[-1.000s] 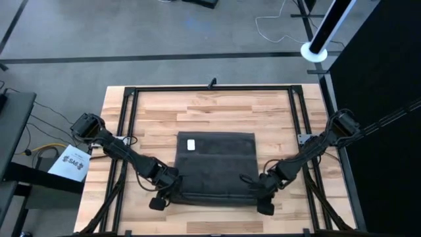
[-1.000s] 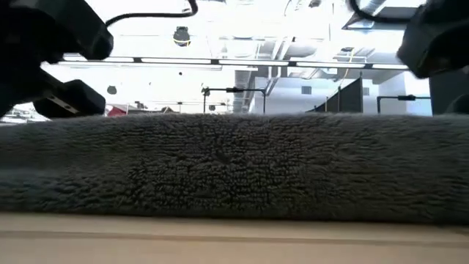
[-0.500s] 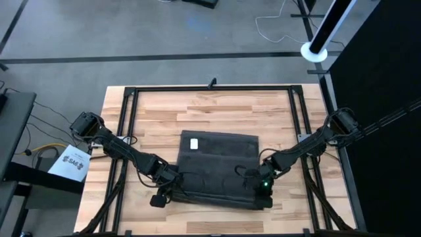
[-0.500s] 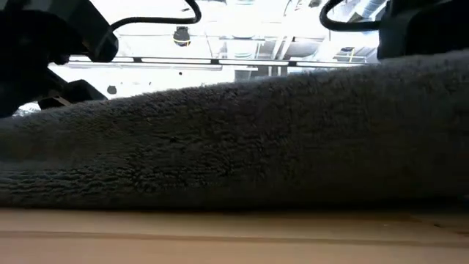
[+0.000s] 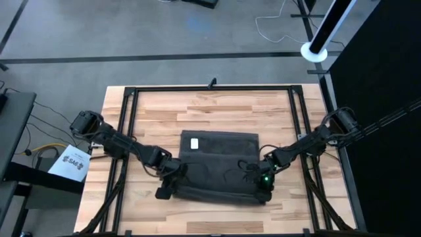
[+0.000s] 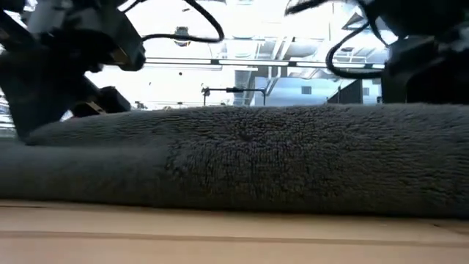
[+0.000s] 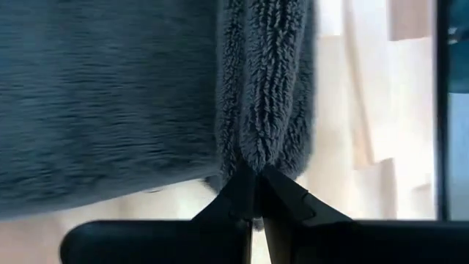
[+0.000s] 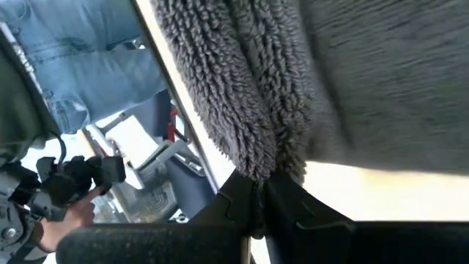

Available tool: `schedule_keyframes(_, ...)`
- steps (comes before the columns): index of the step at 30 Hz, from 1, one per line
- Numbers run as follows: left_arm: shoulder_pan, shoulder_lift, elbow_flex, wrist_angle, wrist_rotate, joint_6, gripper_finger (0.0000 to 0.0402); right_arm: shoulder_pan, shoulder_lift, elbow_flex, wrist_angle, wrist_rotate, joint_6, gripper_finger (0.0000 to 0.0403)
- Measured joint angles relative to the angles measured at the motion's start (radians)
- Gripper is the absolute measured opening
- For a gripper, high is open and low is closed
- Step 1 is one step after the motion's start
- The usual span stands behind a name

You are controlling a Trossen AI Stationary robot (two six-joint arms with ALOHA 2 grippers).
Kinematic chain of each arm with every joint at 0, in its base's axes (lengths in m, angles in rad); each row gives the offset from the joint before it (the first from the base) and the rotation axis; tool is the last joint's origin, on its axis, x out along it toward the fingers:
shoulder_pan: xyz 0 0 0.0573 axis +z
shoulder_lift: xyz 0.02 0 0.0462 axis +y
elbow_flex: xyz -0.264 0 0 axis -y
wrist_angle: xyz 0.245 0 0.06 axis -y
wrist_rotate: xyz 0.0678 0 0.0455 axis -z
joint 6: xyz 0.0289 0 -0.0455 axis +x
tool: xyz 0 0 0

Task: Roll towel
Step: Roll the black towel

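Observation:
The dark grey towel (image 5: 217,164) lies flat in the middle of the table, its white label (image 5: 193,143) near the far left corner. In the low view the towel's near edge (image 6: 242,169) is a thick roll filling the picture's width. My left gripper (image 5: 173,180) is shut on the near left end of that roll. My right gripper (image 5: 263,179) is shut on the near right end. The far part of the towel rests flat on the wood. My left gripper pinches the rolled near edge at its left end (image 7: 253,150) between its two fingers, and at least two thick layers meet at the fingertips. The fingers come slanting from the table's left. The rest of the towel lies on the table. My right gripper pinches the rolled near edge at its right end (image 8: 256,158) between both fingers, with at least two layers of terry gathered at the fingertips. The fingers come slanting from the table's right. That end stays low over the table.
A black frame (image 5: 210,87) runs around the wooden table (image 5: 217,112), with bare wood beyond the towel. A white sheet (image 5: 71,162) lies off the left edge. In the right wrist view, a person in jeans (image 8: 80,66) stands beyond the table.
Both grippers have moved toward the table's far edge, drawing the towel's near edge with them, so it has rolled over onto the towel. The right end rose first, tilting the edge, then came down level. The far edge and label have shifted slightly to the right.

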Motion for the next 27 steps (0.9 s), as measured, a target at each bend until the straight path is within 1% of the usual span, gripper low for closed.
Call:
schedule_keyframes(5, 0.063, 0.000, -0.004, -0.044, -0.003, 0.040, 0.0000, -0.060, 0.000, -0.051, 0.001, 0.004, -0.002, 0.0004)
schedule_keyframes(10, 0.085, 0.000, -0.063, -0.034, -0.006, 0.009, 0.0000, -0.123, 0.000, -0.059, 0.007, 0.009, -0.003, 0.0004)
schedule_keyframes(16, 0.036, 0.000, -0.083, -0.032, 0.010, -0.040, 0.0000, -0.156, 0.000, -0.052, 0.000, 0.015, -0.014, 0.0004)
schedule_keyframes(18, 0.017, 0.000, -0.082, -0.038, 0.013, -0.072, 0.0000, -0.158, 0.000, -0.030, -0.005, 0.005, -0.014, 0.0004)
schedule_keyframes(22, -0.016, -0.032, -0.046, -0.102, 0.024, -0.117, 0.0000, -0.165, 0.000, 0.031, -0.024, -0.034, -0.036, 0.0004)
schedule_keyframes(27, -0.057, -0.081, 0.005, -0.179, 0.008, -0.179, 0.0000, -0.191, 0.000, 0.118, -0.229, -0.038, -0.123, 0.0004)
